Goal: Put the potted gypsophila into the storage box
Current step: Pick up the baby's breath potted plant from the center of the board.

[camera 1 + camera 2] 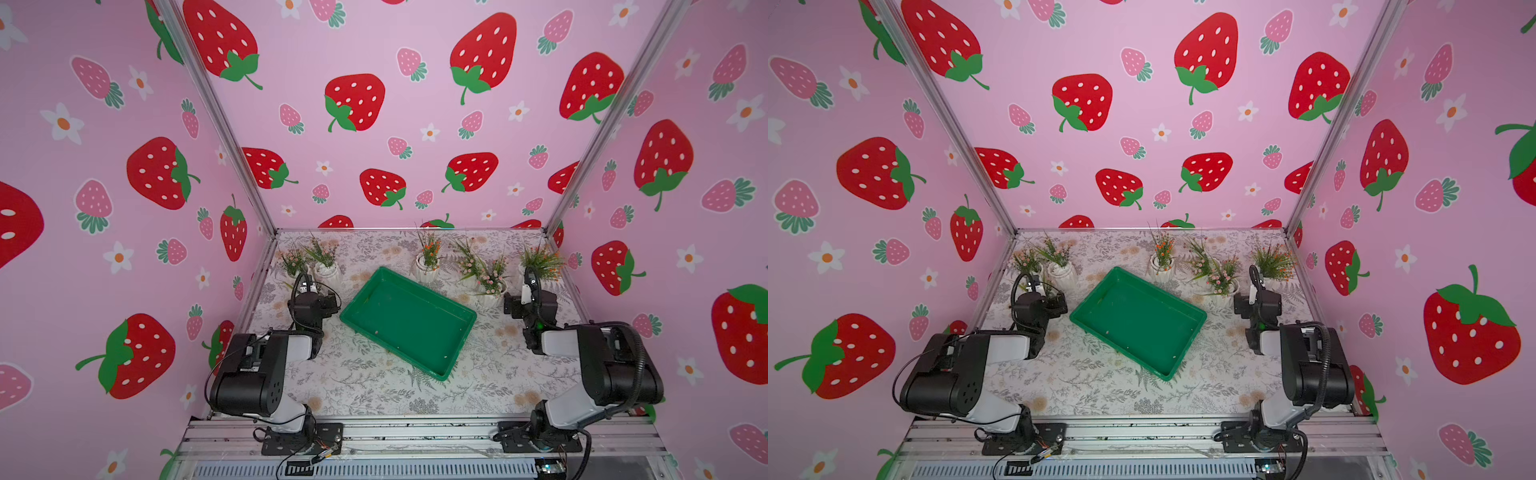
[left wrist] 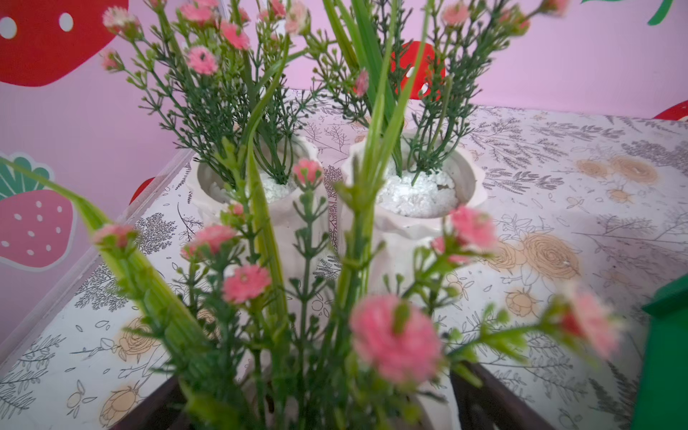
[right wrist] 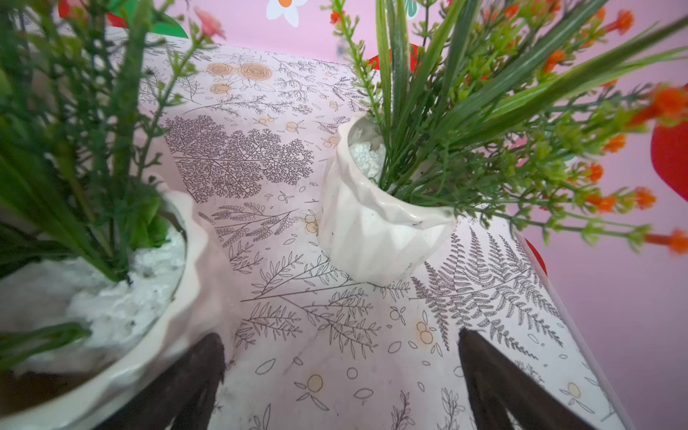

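Note:
The green storage box [image 1: 407,320] [image 1: 1138,320] lies slanted mid-table with no pot in it. Potted gypsophila stand along the back: two at the left [image 1: 326,270], an orange-flowered one [image 1: 428,266], two pink ones [image 1: 492,289] and an orange one at the far right [image 1: 540,264]. My left gripper [image 1: 313,297] [image 2: 324,405] is open, and the sprigs of a pink-flowered pot [image 2: 394,338] rise between its fingers. My right gripper [image 1: 525,299] [image 3: 342,372] is open over bare cloth, with a pink pot [image 3: 193,268] beside one finger and the orange pot [image 3: 372,231] ahead.
The table wears a floral cloth [image 1: 374,386] and is walled by strawberry-print panels on three sides. Two more pots [image 2: 413,208] stand close together just beyond the left gripper. The box corner [image 2: 666,335] shows at the edge of the left wrist view.

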You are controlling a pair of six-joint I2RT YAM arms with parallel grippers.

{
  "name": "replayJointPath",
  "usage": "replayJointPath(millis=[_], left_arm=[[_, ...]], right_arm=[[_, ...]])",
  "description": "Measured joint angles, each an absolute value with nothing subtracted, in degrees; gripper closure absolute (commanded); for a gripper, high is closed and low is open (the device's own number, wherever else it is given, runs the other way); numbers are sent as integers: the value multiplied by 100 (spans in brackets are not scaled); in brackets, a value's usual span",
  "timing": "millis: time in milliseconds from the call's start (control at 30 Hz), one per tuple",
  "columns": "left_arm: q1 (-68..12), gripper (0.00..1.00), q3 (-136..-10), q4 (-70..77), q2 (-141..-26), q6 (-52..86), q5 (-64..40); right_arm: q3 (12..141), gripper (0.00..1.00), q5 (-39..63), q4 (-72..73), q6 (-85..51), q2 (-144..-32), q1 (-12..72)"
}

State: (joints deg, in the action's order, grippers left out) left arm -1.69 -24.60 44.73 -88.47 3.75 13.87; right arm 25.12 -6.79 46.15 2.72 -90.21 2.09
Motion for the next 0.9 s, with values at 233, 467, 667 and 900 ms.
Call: replayJointPath(millis=[233, 467, 667, 900], left_arm=[[-172, 1, -2460, 4473, -8847, 375, 1387], [-172, 1, -2460, 4473, -8847, 375, 1387], [-137, 1, -2460, 4473, -8847, 392, 1319], [-110, 0, -2460, 4473, -8847, 419, 1280]], right_arm=[[2512, 1, -593, 4574, 266, -9021, 198], [2512, 1, -587, 4574, 266, -9021, 196], [2512, 1, -585, 4574, 266, -9021, 196], [2512, 0, -572, 4574, 266, -9021, 196]])
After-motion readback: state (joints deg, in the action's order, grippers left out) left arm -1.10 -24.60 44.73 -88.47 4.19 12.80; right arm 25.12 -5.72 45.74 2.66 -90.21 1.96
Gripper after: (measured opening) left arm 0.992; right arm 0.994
